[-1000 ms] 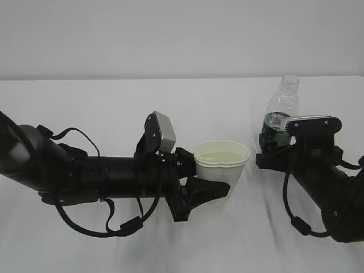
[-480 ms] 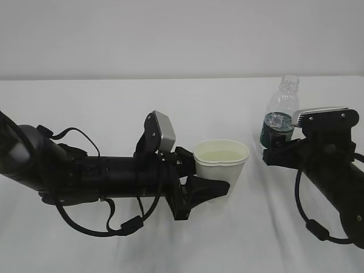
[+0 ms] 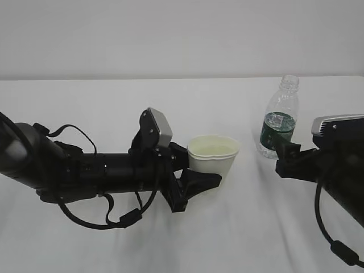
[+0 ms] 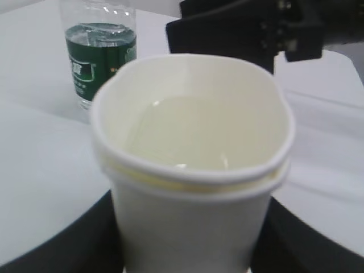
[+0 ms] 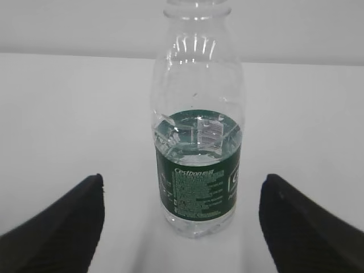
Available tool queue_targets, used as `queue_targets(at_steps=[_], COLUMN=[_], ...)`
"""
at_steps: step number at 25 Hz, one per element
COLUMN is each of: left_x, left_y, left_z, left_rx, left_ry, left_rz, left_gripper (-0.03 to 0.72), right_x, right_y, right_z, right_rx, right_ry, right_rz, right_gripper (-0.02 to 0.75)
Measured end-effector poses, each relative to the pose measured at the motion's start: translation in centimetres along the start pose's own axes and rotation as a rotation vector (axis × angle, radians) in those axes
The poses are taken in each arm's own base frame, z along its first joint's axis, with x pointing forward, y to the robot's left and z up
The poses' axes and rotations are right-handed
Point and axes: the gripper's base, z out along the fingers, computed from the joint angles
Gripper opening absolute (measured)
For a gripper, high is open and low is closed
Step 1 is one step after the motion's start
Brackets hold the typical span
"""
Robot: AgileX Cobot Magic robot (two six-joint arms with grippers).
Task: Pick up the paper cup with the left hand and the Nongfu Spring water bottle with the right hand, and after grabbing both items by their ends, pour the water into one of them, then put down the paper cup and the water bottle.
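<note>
Left gripper (image 3: 211, 176) is clamped on the paper cup (image 3: 211, 158), water (image 4: 193, 133) inside; it should be lowered level. Right gripper (image 5: 182, 224) is spread apart, Nongfu Spring water bottle (image 5: 197, 131) upright between, untouched.

paper cup (image 3: 212, 157) centre above table (image 3: 102, 108), between left gripper (image 3: 199, 170) fingers | water (image 4: 190, 136) in cup | bottle (image 3: 278, 119) upright, right of cup, apart | right gripper (image 5: 182, 222) before bottle, not touching

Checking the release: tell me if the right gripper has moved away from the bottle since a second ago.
Yes. The right gripper has drawn back rightward, away from the standing water bottle, jaws open and clear of it.
</note>
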Motion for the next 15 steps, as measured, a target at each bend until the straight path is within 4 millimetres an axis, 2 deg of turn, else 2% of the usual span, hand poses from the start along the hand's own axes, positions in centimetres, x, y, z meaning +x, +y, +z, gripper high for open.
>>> queue_targets(at_steps=[6, 15], left_x=[-1.0, -1.1], left_y=[2.1, 4.4], left_z=[-1.6, -3.6], left_rx=[-0.074, -0.152], left_ry=[-0.028, -0.042], left_rz=[0.001, -0.012], left_gripper=[0.412, 0.412], right_x=[-0.3, -0.3], right_y=[-0.2, -0.2], right_z=[-1.6, -1.7], right_rx=[0.0, -0.007], right_ry=[-0.005, -0.005], right_rz=[0.005, 0.02], right_gripper=[0.622, 0.603])
